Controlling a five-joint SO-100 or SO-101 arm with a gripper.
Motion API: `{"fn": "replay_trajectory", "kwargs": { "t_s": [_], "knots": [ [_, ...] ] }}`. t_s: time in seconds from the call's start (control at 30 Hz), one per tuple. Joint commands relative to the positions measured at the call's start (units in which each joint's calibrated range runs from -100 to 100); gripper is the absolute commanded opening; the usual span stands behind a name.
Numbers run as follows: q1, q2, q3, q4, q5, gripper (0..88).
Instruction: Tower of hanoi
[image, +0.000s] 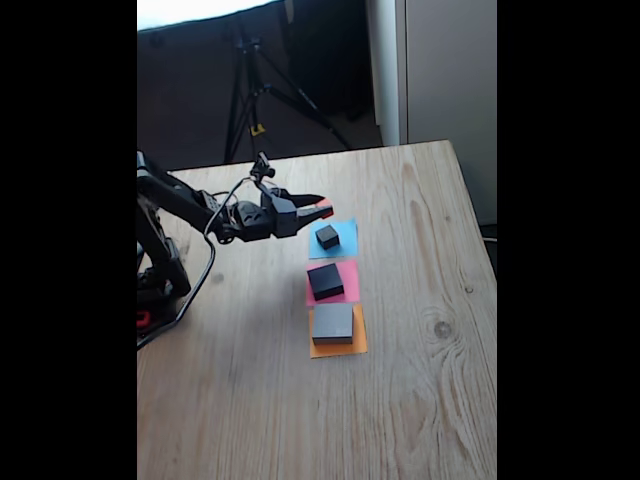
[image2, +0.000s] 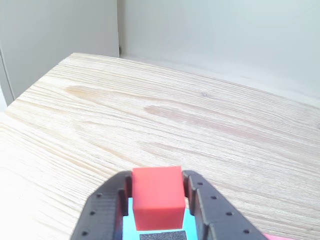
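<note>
Gripper (image2: 158, 200) clamped on one tiny red cube (image2: 157, 195), raised over the blue paper square (image: 343, 238).
Four blocks, three paper squares: one small dark grey block (image: 327, 236) on blue, one medium black block (image: 325, 281) on pink (image: 345, 283), one wide grey block (image: 333, 323) on orange (image: 338, 348). Cube seems clear of the counter (image: 420, 380), faces plain and matte.

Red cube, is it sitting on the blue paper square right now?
No, in the wrist view the red cube is clamped between the gripper fingers, lifted above the blue paper square.
</note>
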Motion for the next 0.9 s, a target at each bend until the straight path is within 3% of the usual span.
{"fn": "replay_trajectory", "kwargs": {
  "t_s": [0.0, 0.2, 0.33, 0.67, 0.87],
  "knots": [
    [-0.5, -12.8, -4.3, 14.3, -3.8, 3.3],
    [1.0, -26.9, -20.7, 50.0, -12.0, 3.2],
    [2.8, -31.4, -32.9, 70.6, -14.9, 2.6],
    [11.9, -31.1, -57.0, 93.7, -16.4, 1.4],
    [17.0, -31.2, -68.2, 101.8, -17.6, 1.7]
  ]
}}
